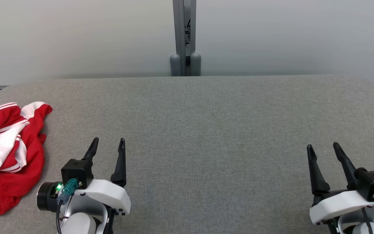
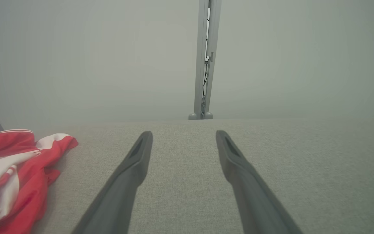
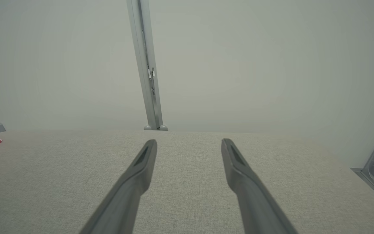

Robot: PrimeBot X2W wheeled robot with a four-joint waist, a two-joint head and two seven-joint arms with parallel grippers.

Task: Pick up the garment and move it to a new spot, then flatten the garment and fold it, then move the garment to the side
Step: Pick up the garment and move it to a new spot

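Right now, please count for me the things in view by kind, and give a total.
red and white garment, crumpled: 1
grippers, both open: 2 (left gripper, right gripper)
grey table: 1
metal post behind the table: 1
Total: 5

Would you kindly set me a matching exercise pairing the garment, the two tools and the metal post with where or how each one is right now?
Things:
1. garment
2. left tool
3. right tool
4. metal post

Descriptions:
A. behind the table, at the middle of its far edge
B. crumpled at the table's left end
C. open and empty, over the table's right side
D. open and empty, just beside the garment

Pairs: 1-B; 2-D; 3-C; 4-A
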